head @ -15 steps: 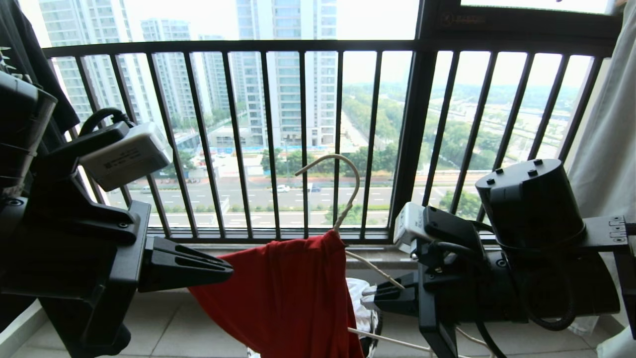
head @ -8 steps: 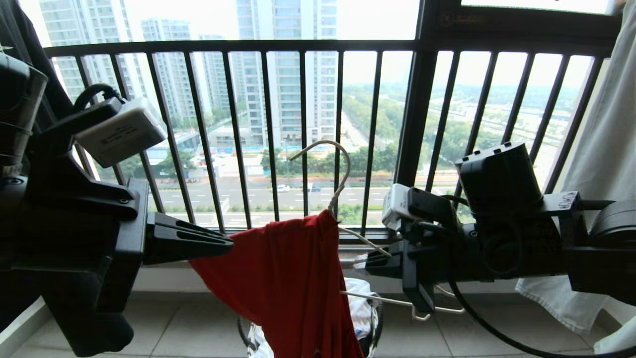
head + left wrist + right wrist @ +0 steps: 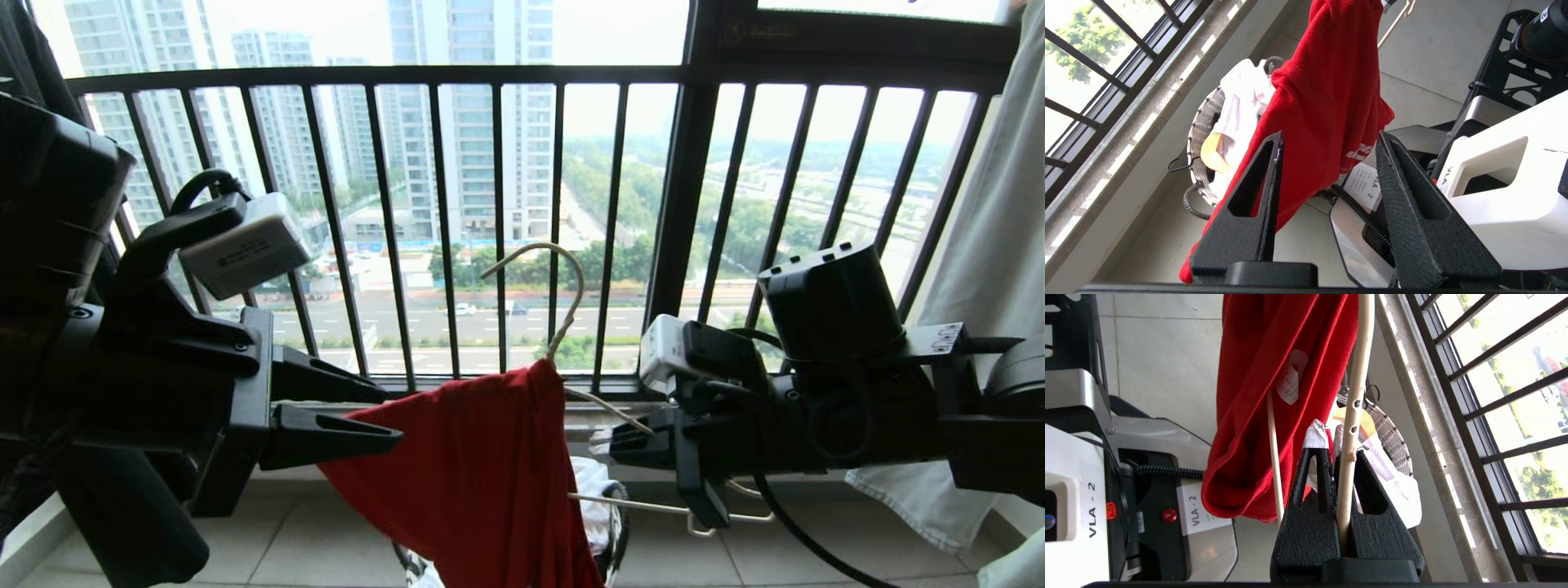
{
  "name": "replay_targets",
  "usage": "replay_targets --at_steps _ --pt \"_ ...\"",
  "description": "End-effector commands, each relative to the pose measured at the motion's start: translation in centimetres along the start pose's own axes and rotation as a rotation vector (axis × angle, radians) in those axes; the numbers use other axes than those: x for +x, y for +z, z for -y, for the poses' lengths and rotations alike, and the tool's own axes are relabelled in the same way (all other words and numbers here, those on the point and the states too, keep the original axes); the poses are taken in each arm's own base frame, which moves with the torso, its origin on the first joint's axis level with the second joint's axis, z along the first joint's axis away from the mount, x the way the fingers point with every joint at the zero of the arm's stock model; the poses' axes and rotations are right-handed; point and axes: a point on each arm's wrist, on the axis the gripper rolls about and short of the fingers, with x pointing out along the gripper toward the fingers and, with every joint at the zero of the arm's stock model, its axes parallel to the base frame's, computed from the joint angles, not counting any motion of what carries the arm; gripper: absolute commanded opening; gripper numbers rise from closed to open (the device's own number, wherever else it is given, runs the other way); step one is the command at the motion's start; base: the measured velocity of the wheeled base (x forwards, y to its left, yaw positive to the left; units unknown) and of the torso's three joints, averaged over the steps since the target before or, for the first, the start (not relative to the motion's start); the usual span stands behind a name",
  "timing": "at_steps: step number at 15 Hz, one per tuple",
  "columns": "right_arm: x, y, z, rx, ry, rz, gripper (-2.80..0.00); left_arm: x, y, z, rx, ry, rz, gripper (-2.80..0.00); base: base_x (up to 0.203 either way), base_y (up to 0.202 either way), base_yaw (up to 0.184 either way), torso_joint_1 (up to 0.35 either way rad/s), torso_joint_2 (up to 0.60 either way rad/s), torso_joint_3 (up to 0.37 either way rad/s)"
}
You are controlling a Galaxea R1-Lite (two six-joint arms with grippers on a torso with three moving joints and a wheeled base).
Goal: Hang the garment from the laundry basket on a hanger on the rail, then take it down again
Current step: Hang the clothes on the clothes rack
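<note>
right pincer (image 3: pixel 1333 453) clamped tight on sloping arm of cream wire hanger (image 3: pixel 563 318), hook up, in front of balcony railing (image 3: pixel 498 229). red t-shirt (image 3: pixel 482 482) draped over hanger, hanging down above round woven laundry basket (image 3: pixel 1202 134) on floor tiles beside railing. left pincer (image 3: pixel 1327 147) half open, fingers either side of shirt's hanging cloth, gripping nothing.
</note>
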Motion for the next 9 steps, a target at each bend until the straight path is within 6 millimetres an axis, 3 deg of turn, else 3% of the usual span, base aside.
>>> replay_targets --at_steps 1,9 --pt "-0.1 0.4 -0.8 -0.018 0.032 0.017 -2.8 0.2 0.0 0.2 0.009 -0.015 0.004 0.0 0.0 0.0 0.0 0.0 0.0 0.0" --pt "-0.7 0.9 -1.8 -0.039 0.091 0.067 -2.8 1.9 -0.3 -0.1 0.01 -0.091 0.022 0.0 0.0 0.0 0.0 0.0 0.0 0.0"
